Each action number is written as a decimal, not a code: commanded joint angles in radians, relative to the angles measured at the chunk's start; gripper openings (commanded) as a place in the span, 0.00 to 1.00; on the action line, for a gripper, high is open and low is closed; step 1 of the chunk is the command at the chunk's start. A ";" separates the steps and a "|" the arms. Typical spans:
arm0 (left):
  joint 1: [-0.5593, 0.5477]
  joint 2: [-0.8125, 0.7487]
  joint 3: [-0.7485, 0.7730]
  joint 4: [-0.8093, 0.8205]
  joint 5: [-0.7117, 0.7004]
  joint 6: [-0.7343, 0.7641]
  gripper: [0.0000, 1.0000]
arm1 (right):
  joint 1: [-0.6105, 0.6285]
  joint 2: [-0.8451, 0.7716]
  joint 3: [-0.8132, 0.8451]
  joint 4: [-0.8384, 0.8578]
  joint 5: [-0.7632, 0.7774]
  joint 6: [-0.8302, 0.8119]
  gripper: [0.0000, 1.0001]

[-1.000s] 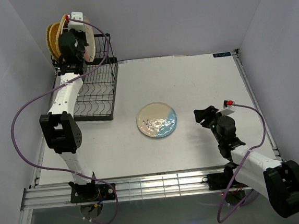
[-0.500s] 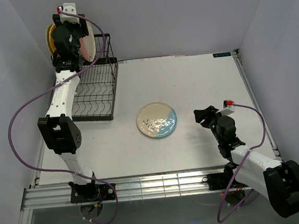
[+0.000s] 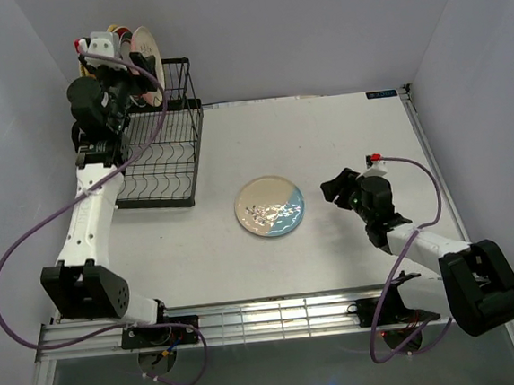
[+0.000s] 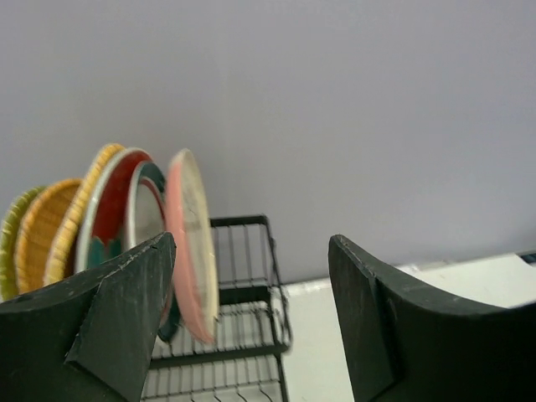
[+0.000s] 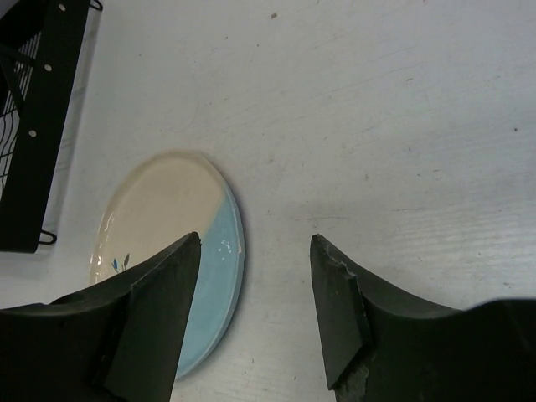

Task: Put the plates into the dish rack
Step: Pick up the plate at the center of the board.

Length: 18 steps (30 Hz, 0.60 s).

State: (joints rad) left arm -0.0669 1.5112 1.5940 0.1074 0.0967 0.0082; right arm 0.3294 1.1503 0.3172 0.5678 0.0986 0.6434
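Note:
Several plates stand on edge in the raised back tier of the black wire dish rack (image 3: pixel 160 165): a yellow woven one (image 4: pixel 42 239), a red one (image 4: pixel 113 201), a teal one (image 4: pixel 151 188) and a pink one (image 4: pixel 188 243) nearest the rack's open end. My left gripper (image 4: pixel 251 241) hovers open just in front of them, holding nothing; from above it (image 3: pixel 128 75) sits beside the stack (image 3: pixel 143 46). A cream-and-light-blue plate (image 3: pixel 270 207) lies flat mid-table. My right gripper (image 3: pixel 333 188) is open just right of it, its left finger (image 5: pixel 155 310) short of the plate's blue edge (image 5: pixel 213 285).
The rack's lower tray of wavy wires (image 3: pixel 152 179) holds nothing. The rack's black frame corner (image 5: pixel 38 117) shows at the upper left of the right wrist view. Grey walls close in the table (image 3: pixel 342 140) at the back and on both sides.
My left gripper has opened, let go of the pink plate in the rack and drawn back. My right arm has moved left toward the plate on the table.

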 commanded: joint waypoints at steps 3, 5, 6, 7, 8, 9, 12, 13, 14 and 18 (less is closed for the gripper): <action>-0.025 -0.169 -0.222 0.017 0.233 -0.160 0.84 | -0.001 0.114 0.114 -0.103 -0.123 -0.017 0.61; -0.045 -0.201 -0.328 0.034 0.254 -0.191 0.84 | 0.000 0.152 0.137 -0.124 -0.154 -0.021 0.61; -0.069 -0.207 -0.362 0.041 0.267 -0.195 0.83 | -0.001 0.163 0.147 -0.132 -0.164 -0.021 0.61; -0.080 -0.212 -0.423 0.057 0.259 -0.194 0.83 | -0.001 0.170 0.151 -0.132 -0.184 -0.021 0.61; -0.097 -0.215 -0.452 0.067 0.246 -0.183 0.83 | 0.000 0.184 0.154 -0.131 -0.192 -0.021 0.61; -0.118 -0.223 -0.485 0.081 0.232 -0.182 0.83 | -0.001 0.189 0.158 -0.129 -0.200 -0.019 0.62; -0.131 -0.227 -0.598 0.158 0.210 -0.200 0.83 | 0.000 0.207 0.164 -0.131 -0.226 -0.019 0.61; -0.134 -0.227 -0.621 0.188 0.209 -0.209 0.83 | 0.000 0.212 0.168 -0.129 -0.234 -0.019 0.61; -0.136 -0.224 -0.667 0.207 0.216 -0.221 0.83 | 0.000 0.219 0.169 -0.129 -0.238 -0.019 0.62; -0.154 -0.189 -0.716 0.236 0.236 -0.229 0.83 | 0.000 0.246 0.177 -0.126 -0.266 -0.019 0.61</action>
State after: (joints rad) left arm -0.2085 1.3273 0.8898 0.2546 0.3088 -0.1974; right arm 0.3294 1.3785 0.4534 0.4347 -0.1253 0.6388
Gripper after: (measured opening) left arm 0.831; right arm 0.614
